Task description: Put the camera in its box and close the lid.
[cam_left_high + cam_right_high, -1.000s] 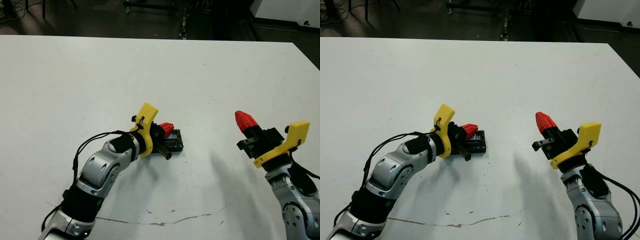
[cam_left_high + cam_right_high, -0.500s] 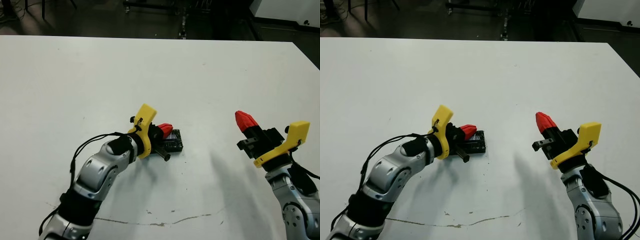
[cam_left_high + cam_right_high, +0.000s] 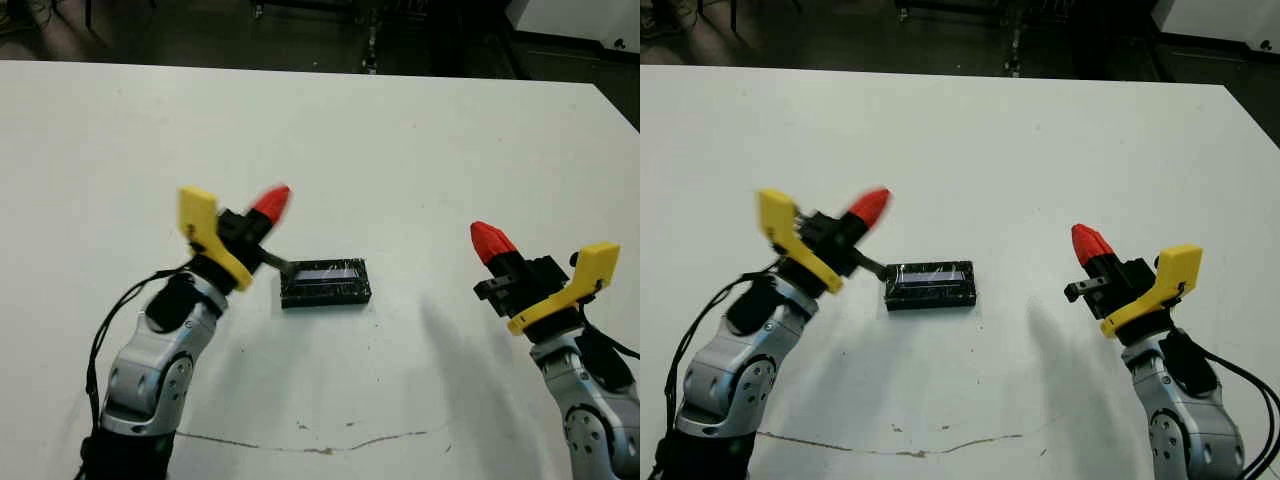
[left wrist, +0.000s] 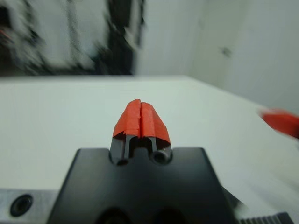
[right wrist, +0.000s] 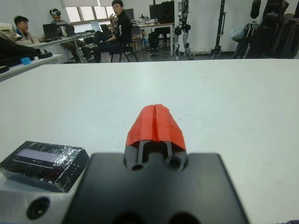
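Note:
The box (image 3: 326,297) lies at the middle of the table with the lid (image 3: 325,272), a black slab with a shiny crinkled top, flat on it. The camera is hidden. My left gripper (image 3: 272,201) is shut on nothing and hangs in the air to the left of the box, apart from it; the left wrist view shows its fingertips (image 4: 140,122) pressed together. My right gripper (image 3: 490,241) is shut too, held above the table well to the right of the box. The right wrist view shows the lidded box (image 5: 44,163) beside that gripper (image 5: 155,122).
A thin dark crack line (image 3: 320,442) runs across the white table (image 3: 400,150) near its front edge. Beyond the table's far side, in the right wrist view, people (image 5: 117,28) sit at desks.
My left gripper has lifted off the box and swung up and to the left. The box now shows uncovered, lying as before. The right arm has not moved.

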Robot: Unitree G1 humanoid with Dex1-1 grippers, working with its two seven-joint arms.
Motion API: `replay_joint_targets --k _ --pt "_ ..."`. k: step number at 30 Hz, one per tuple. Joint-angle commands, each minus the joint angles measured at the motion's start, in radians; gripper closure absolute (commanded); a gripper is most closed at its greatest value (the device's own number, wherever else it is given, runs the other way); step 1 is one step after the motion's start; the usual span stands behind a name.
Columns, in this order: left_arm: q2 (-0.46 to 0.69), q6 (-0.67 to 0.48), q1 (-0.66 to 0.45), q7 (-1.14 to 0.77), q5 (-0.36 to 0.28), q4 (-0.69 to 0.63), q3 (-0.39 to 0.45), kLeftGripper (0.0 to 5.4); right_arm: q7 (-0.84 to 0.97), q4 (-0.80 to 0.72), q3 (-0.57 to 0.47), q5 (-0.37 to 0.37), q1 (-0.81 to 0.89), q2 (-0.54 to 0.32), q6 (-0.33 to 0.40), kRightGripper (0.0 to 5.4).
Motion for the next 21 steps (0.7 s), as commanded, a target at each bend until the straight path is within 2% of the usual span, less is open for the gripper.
replay_joint_targets --k 1,6,13,21 --pt "-0.027 -0.135 0.023 0.039 0.031 0.071 0.032 5.37 -0.022 0.019 -0.007 -0.015 -0.004 0.025 -0.042 5.4" --pt "-0.048 -0.214 0.058 0.073 0.032 0.134 0.063 5.37 -0.085 0.039 -0.007 -0.064 -0.009 0.08 -0.109 5.4" --pt "-0.045 -0.193 0.131 0.063 -0.011 0.138 0.082 5.37 -0.146 0.062 -0.02 -0.099 -0.024 0.121 -0.168 5.4" --pt "-0.057 -0.172 0.169 0.088 -0.026 0.123 0.084 5.37 -0.197 0.045 -0.026 -0.101 -0.025 0.138 -0.162 5.4"
